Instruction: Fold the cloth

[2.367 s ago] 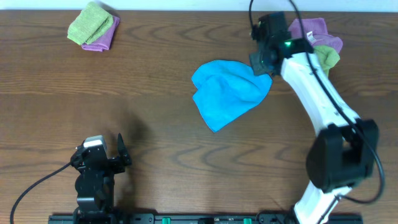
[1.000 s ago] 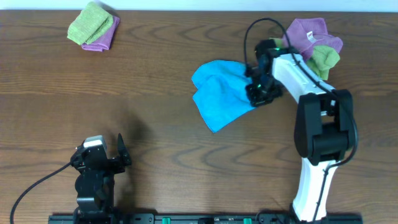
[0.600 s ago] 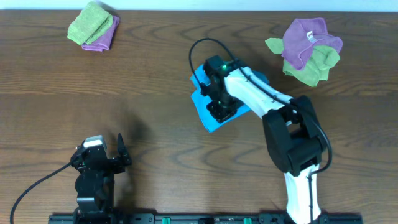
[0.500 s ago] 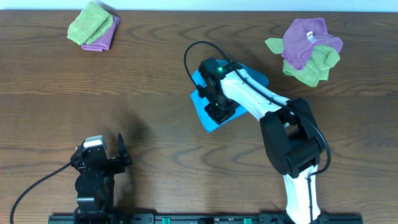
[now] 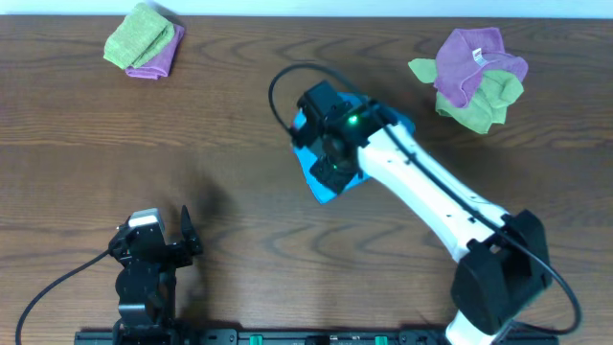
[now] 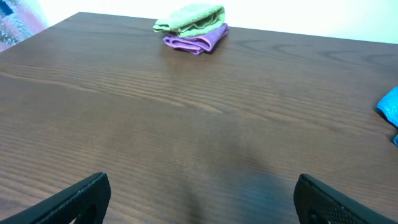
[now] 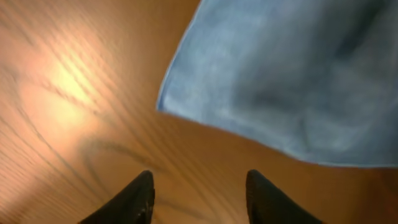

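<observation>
The bright blue cloth (image 5: 317, 178) lies bunched at the table's middle, mostly hidden under my right arm in the overhead view. In the right wrist view, the cloth (image 7: 292, 68) fills the upper right, with one corner pointing left. My right gripper (image 7: 199, 193) is open just short of that edge, with only bare wood between its dark fingertips (image 7: 140, 190). My left gripper (image 6: 202, 208) is wide open and low over the near left of the table, holding nothing. A sliver of the cloth (image 6: 390, 107) shows at the right edge of the left wrist view.
A folded lime-green cloth on a purple one (image 5: 144, 40) sits at the far left corner. A crumpled purple and lime-green pile (image 5: 474, 77) lies at the far right. The table's far edge runs just behind both.
My right gripper swept from the cloth's right side over to its left, dragging the edge across. It then opened and let go. The left arm has not moved.
</observation>
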Tool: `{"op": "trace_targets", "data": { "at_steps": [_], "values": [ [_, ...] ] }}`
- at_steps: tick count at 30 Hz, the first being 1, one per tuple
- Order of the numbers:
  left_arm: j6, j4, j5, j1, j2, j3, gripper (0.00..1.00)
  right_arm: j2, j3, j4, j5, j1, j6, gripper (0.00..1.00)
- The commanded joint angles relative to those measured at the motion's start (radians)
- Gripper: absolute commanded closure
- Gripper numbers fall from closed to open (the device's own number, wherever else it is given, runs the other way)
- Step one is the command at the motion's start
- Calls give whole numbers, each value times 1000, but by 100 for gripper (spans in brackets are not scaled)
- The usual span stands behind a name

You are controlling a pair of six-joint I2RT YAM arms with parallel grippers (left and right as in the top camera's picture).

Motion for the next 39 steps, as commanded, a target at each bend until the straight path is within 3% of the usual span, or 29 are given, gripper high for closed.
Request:
{"op": "trace_targets", "data": {
  "at_steps": [1,5,12,39],
  "values": [
    [0,-10,-10,4,-5,-20,5,14,-78,24,13,76,-64,48],
    [0,-10,-10,4,-5,-20,5,14,-168,111,134,160,-63,36],
    [0,-10,-10,4,-5,-20,5,16,-225,218,245,163,-64,33],
    [0,-10,-10,4,-5,-20,5,129,-315,413,149,128,-134,51]
  ]
}}
